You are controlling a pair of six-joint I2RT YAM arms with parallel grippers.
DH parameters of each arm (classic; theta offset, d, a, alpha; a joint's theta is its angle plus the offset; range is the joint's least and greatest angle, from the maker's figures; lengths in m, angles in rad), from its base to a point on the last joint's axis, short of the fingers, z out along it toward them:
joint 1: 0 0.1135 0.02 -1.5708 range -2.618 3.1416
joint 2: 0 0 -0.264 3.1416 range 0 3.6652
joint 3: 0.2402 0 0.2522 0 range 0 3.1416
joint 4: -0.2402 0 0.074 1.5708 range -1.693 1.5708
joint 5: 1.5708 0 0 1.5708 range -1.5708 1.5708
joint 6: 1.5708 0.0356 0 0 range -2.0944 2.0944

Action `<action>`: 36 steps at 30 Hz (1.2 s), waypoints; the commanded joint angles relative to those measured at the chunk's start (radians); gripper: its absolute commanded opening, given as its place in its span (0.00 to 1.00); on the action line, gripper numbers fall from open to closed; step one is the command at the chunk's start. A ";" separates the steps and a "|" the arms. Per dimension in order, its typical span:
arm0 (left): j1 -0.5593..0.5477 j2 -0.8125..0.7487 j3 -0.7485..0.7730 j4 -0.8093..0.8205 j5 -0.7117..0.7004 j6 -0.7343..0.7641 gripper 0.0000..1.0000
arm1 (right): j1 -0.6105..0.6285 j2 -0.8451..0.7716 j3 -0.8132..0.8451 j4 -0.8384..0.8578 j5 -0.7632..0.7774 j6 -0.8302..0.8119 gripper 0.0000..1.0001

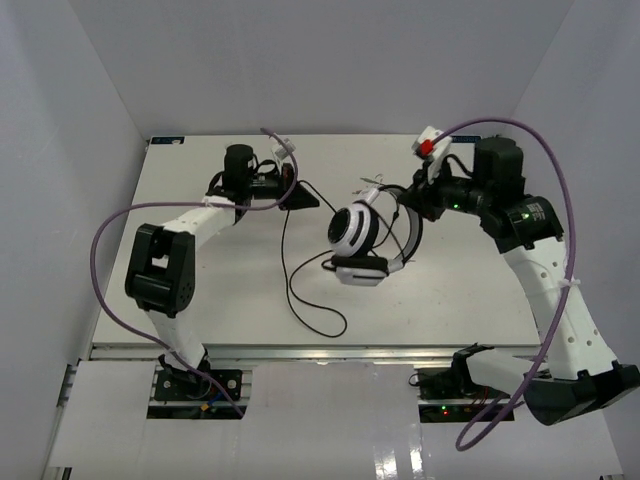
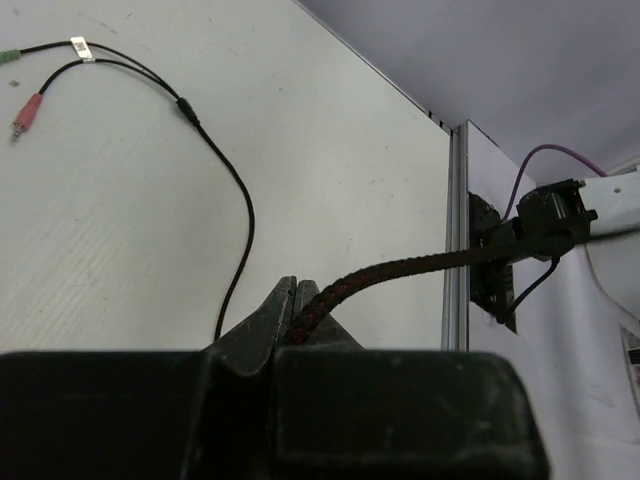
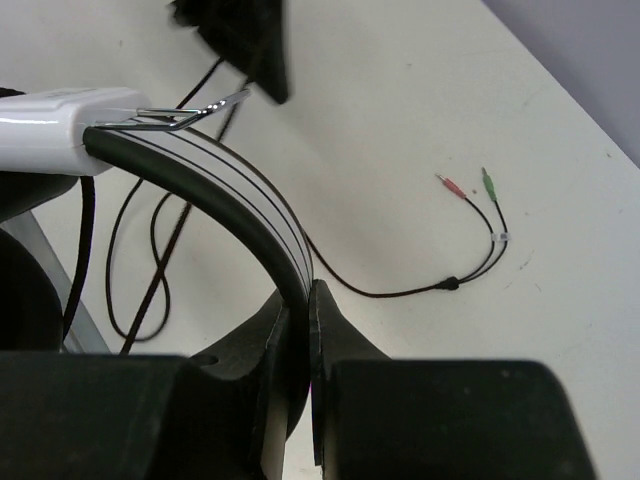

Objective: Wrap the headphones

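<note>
Right gripper [image 3: 303, 297] clamped on the headband [image 3: 230, 190] of the headphones [image 1: 355, 235], ear cups hanging beyond its fingertips, left gripper [image 2: 297, 292] pinched shut on the cord [image 2: 400, 268] leading out from its tips; wrapping appears barely started, next needing cord looped around the headband.

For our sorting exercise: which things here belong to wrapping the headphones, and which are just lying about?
Job: headphones; cord with jack plugs; left gripper, shut on the cord; right gripper, shut on the headband.
Just there: purple cables; table.
</note>
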 commanded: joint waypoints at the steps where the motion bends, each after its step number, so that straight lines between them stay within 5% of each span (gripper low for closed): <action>1: 0.005 0.118 0.294 -0.572 0.014 0.120 0.00 | 0.193 -0.037 -0.060 0.007 0.153 -0.117 0.08; 8: 0.042 0.072 0.409 -0.623 0.001 0.028 0.00 | 0.346 -0.017 -0.219 0.086 0.499 -0.187 0.08; 19: 0.047 -0.094 0.406 -0.648 0.071 -0.071 0.00 | 0.354 0.108 -0.270 0.273 1.015 -0.162 0.08; 26: 0.015 -0.197 0.341 -0.553 0.120 -0.220 0.00 | 0.284 0.221 -0.179 0.305 1.105 -0.041 0.08; 36: -0.250 -0.115 0.419 -0.485 0.010 -0.390 0.06 | 0.258 0.359 -0.011 0.300 1.159 0.167 0.08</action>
